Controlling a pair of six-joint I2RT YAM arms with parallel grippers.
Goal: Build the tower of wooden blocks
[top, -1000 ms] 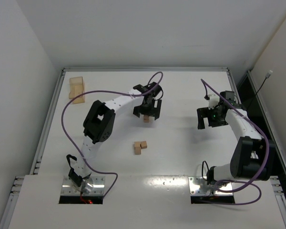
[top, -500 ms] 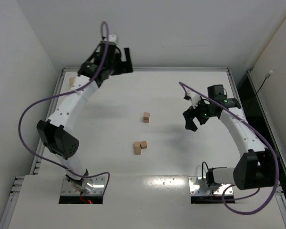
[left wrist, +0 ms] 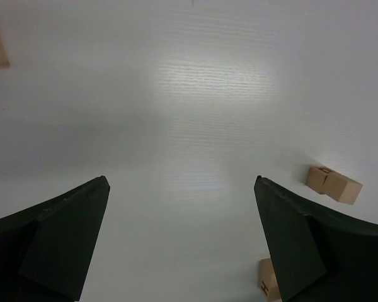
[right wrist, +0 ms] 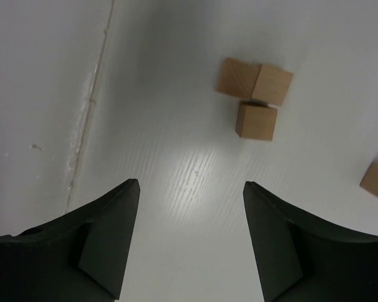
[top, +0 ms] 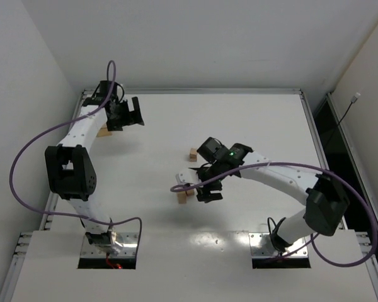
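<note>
The right gripper [right wrist: 190, 184] hovers, jaws apart, near 3 wood blocks [right wrist: 256, 121]: likely light, rigid, smooth; pinch across opposite flat faces. The left gripper [left wrist: 181, 179] gapes empty too.

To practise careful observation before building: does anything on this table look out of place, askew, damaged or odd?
Nothing looks damaged or spilled. Three wood blocks sit bunched in a loose L-shaped cluster ahead of the open right gripper, and two more blocks stand apart from them, one stacked on the other.
</note>
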